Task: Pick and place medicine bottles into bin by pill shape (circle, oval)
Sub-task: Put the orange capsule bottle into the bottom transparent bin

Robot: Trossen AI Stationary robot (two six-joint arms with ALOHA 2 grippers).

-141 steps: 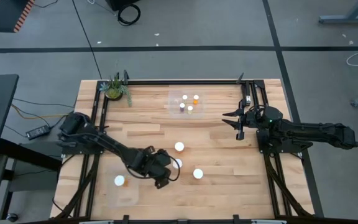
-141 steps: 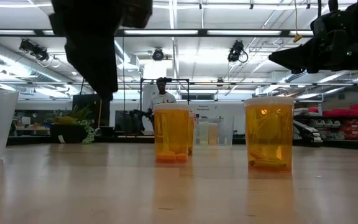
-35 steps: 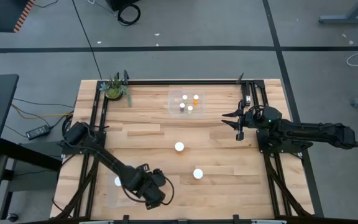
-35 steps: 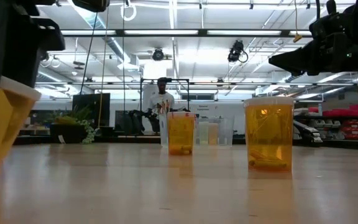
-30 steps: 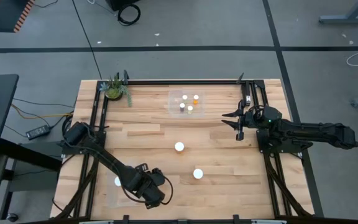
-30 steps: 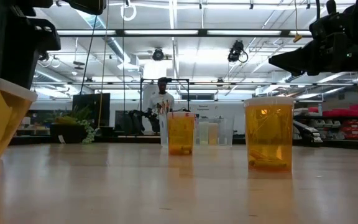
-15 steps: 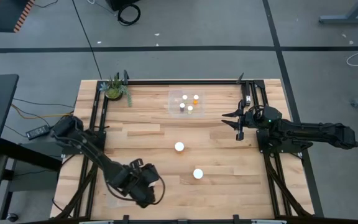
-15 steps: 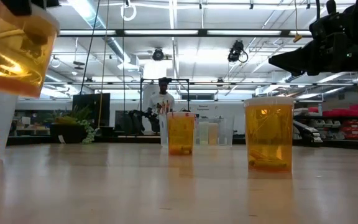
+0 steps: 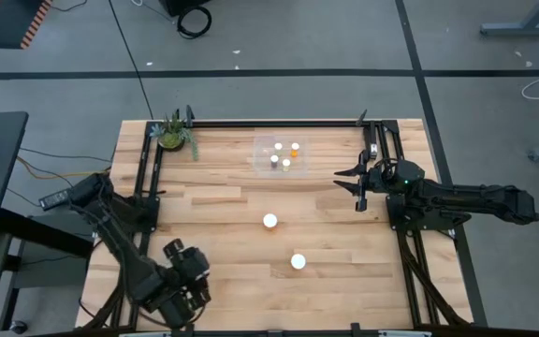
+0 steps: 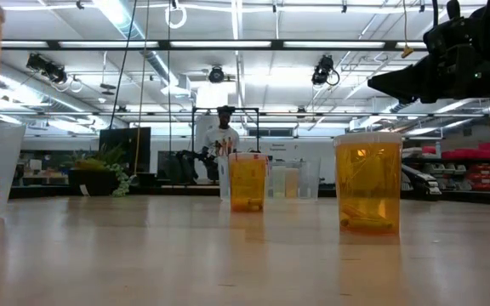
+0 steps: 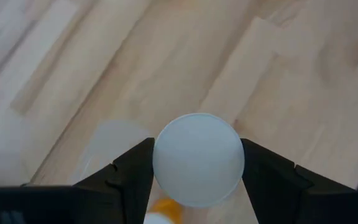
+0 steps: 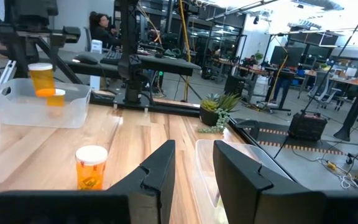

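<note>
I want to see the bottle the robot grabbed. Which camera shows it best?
The left wrist view: the bottle, white cap up, sits between the left gripper's fingers. The low view shows only its edge, and the high view hides it.

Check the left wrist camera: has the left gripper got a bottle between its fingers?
Yes, the left gripper is closed on a medicine bottle, whose round white cap sits squarely between the two dark fingers above the wooden table.

No legible text, label, brand, number or sign on anything in view, except a background wall sign with the word "Equipment".
</note>
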